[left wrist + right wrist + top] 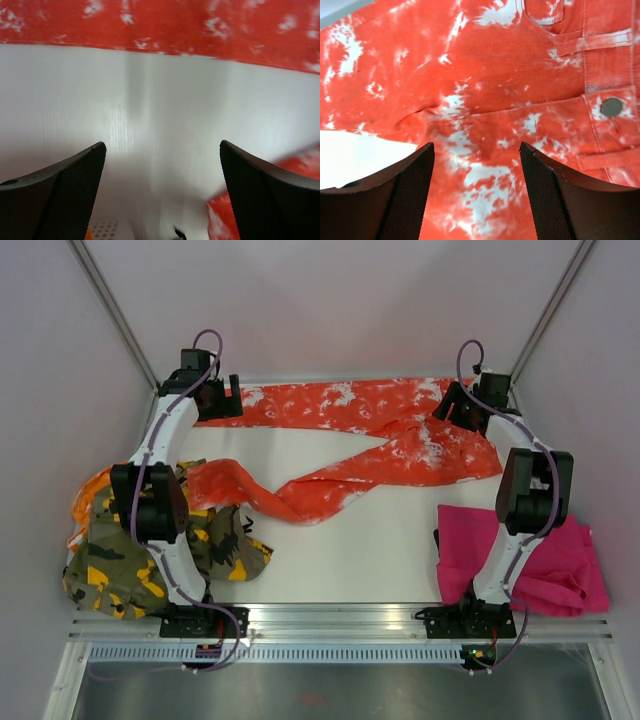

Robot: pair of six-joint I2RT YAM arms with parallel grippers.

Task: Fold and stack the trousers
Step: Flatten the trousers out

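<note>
Orange-red trousers (400, 430) lie spread along the far side of the table (350, 560). The left gripper (162, 147) is open and empty over bare table beside the far-left leg. The right gripper (476, 147) is open above the waistband, far right.

So it's a white flat tabletop (340, 560), smooth and a bit shiny. Sprawled across the far half are the bright orange-red cotton trousers with white splatter print (400, 455): one leg lies flat along the back edge, the other runs diagonally toward the near left and kinks in the middle. The olive-yellow-black camouflage trousers (100, 565) sit bunched at the near left corner, with a bit of plain orange cloth (88, 502) poking out beside them. The plain magenta pink trousers (560, 560) lie folded at the near right, hanging over the side edge.
</note>
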